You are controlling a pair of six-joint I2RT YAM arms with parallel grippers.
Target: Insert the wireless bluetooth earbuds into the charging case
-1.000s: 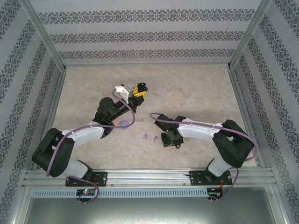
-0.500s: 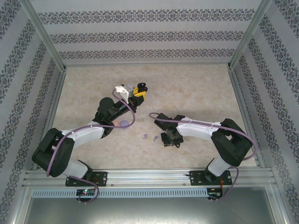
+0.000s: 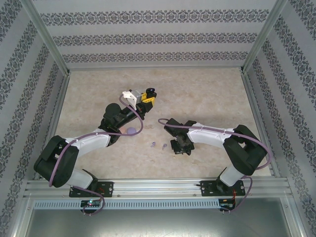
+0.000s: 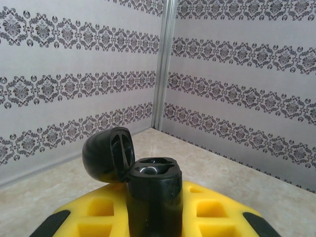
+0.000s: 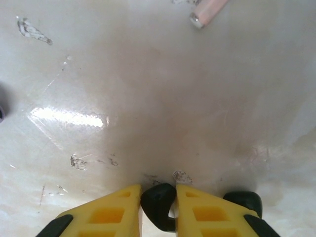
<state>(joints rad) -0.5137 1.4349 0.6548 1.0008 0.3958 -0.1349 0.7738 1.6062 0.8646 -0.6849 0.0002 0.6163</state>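
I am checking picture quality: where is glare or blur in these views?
Right wrist view: a white glare patch lies on the glossy pale tabletop, and the pale pink earbud at the top edge looks soft. Left wrist view: the open black round charging case is sharp. Top view: even light.

We see the black charging case (image 4: 150, 195) upright, its lid (image 4: 106, 154) hinged open. One black earbud (image 5: 158, 208) sits pinched in the right pincer (image 5: 159, 193), a second black earbud (image 5: 243, 201) just beside.

Left arm (image 3: 91, 142) and right arm (image 3: 212, 136), black joints with white links, are trailing lilac cables (image 3: 165, 120); right gripper (image 5: 158, 191) is showing yellow latticed fingers (image 5: 106, 215).
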